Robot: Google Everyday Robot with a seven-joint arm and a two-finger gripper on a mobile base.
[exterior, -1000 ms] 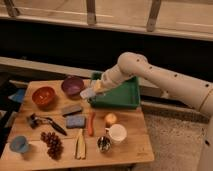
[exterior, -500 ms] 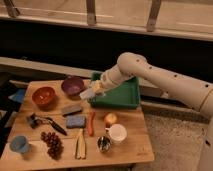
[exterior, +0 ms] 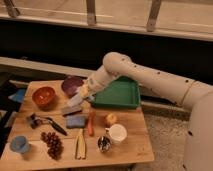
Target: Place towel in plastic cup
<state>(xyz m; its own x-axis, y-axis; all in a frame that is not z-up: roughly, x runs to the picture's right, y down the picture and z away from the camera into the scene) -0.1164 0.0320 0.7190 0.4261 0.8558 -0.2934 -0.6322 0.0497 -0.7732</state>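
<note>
My gripper (exterior: 83, 95) hung over the middle of the wooden table (exterior: 135, 147), between the purple bowl (exterior: 71, 84) and the green tray (exterior: 117, 94). Grip state: I could not tell. The grey block (exterior: 72, 108) lay flat on the table below the gripper, next to the blue sponge (exterior: 76, 121). Whether gripper and block touched, I could not make out. The blue plastic cup (exterior: 20, 145) stood upright at the front left corner, well apart from the block. Grapes (exterior: 52, 142) lay near that cup, and a white cup (exterior: 118, 134) stood front centre.
</note>
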